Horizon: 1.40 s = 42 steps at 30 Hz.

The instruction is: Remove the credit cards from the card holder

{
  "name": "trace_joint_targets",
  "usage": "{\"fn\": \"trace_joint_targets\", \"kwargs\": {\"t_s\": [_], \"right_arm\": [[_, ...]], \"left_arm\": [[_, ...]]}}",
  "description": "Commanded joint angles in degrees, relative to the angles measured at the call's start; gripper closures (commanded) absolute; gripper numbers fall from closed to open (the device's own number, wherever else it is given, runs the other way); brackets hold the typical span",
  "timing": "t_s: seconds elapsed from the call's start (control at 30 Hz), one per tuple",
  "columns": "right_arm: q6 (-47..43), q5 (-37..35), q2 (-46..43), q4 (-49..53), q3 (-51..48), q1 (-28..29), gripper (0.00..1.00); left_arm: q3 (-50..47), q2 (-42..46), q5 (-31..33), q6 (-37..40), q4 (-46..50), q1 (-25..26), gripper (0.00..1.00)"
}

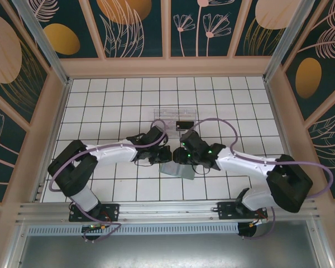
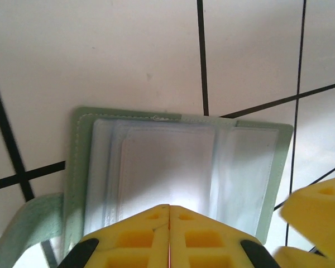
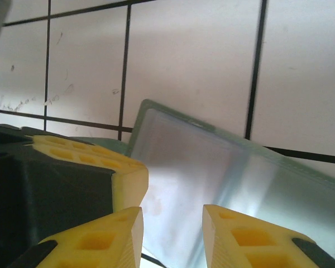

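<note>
Enclosure floor: white square-tiled table surface (image 1: 111, 95) with black grout lines, bounded by peach-framed wall panels (image 1: 134, 28) printed with dark teal floral patterns. Item one: small flat grey-green bifold card holder (image 1: 178, 170), lying open near the middle of the floor, in front of and between the two gripper heads. Its interior is blue-grey with stitched, layered card pockets, and a grey-green strap runs off its left side in the left wrist view. A pale rectangle shows in the central pocket; whether it is a card cannot be told. Item two: thin black rectangular credit card (image 1: 185, 124), out of the card holder, lying at the near right part of a clear plastic tray (image 1: 163, 111) that stands farther back on the tiles, apart from the card holder. Item three: left gripper (image 2: 168, 223), yellow fingers with black trim, clenched with the pads pressed flat together over the far edge of the open card holder; whether that edge is pinched between them is hidden. Item four: right gripper (image 3: 173, 234), matching yellow fingers, released, with a clear gap between them and nothing held, poised just above the blue-grey inner face of the card holder. The two grippers stand close beside each other over the card holder, each one's finger (image 2: 318, 212) entering the other's wrist view.
</note>
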<state>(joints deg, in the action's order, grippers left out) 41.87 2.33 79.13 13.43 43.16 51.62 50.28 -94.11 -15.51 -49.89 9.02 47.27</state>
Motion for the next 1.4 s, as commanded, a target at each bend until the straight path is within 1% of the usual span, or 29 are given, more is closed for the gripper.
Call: {"fn": "trace_joint_targets", "kwargs": {"t_s": [0.0, 0.13, 0.27, 0.47, 0.6, 0.73, 0.87, 1.0, 1.17, 1.37], "right_arm": [[-1.3, -4.3, 5.5, 8.5, 6.3, 2.5, 0.66], [-3.9, -7.0, 12.9, 14.8, 14.2, 5.4, 0.63], [-4.4, -7.5, 18.0, 18.1, 18.8, 6.3, 0.62], [-4.3, -7.1, 22.0, 20.0, 21.6, 6.6, 0.61], [-4.3, -7.3, 23.4, 21.3, 22.5, 6.7, 0.6], [-4.8, -6.7, 25.2, 22.3, 23.6, 7.0, 0.55], [-4.9, -6.6, 27.3, 22.9, 24.2, 7.2, 0.55], [-4.8, -7.2, 28.6, 23.6, 24.7, 7.4, 0.61], [-4.7, -7.3, 28.5, 23.7, 24.8, 7.4, 0.74], [-3.8, -8.7, 25.6, 23.7, 24.6, 7.3, 0.84]], "left_arm": [[-3.4, 3.1, 2.3, -1.6, 0.2, -1.8, 0.92], [-6.9, 5.1, 2.0, -1.9, -0.9, -3.3, 0.92], [-9.9, 6.6, 2.0, -1.8, -1.8, -4.5, 0.92], [-13.5, 9.2, 2.0, -1.7, -2.9, -6.6, 0.92], [-14.3, 10.0, 2.1, -1.3, -3.0, -6.8, 0.92], [-14.5, 10.2, 2.0, -0.8, -3.0, -7.1, 0.92], [-14.6, 10.6, 2.2, -0.8, -3.0, -7.2, 0.92], [-14.6, 11.2, 2.4, -0.6, -2.5, -7.4, 0.92], [-14.6, 11.6, 2.7, -0.5, -2.1, -7.5, 0.92], [-13.9, 12.4, 2.9, -0.4, -1.3, -7.5, 0.92]]}}
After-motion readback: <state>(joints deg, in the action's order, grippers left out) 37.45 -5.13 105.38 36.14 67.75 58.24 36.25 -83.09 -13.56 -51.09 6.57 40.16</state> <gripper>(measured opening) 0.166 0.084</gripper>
